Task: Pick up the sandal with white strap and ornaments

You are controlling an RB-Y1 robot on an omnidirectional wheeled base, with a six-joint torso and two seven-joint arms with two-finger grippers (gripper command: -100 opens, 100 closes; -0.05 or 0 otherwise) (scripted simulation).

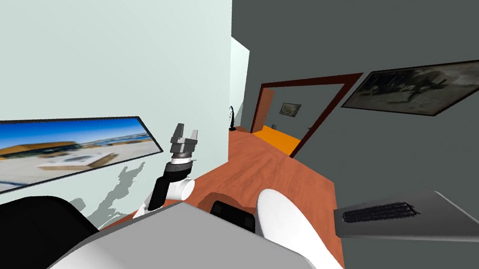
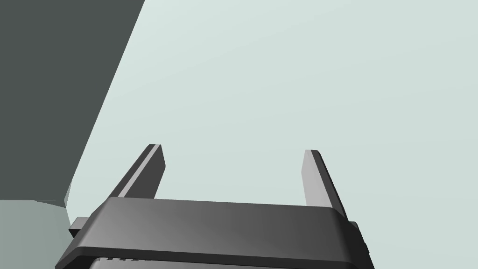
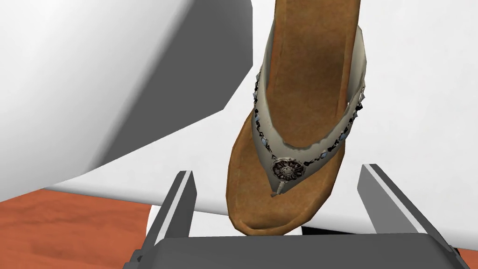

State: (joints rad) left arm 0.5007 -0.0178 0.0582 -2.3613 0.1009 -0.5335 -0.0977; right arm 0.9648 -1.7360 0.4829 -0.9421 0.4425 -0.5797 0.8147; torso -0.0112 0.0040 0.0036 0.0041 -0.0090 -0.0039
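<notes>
Sandal [image 3: 298, 116] between right gripper [image 3: 277, 170] fingers [image 3: 179, 201] (spread apart)

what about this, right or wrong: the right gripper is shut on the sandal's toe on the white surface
Wrong: the right gripper is open, fingers either side of the toe of the sandal without touching it; the right wrist view shows this. It lies on the white surface.
</notes>
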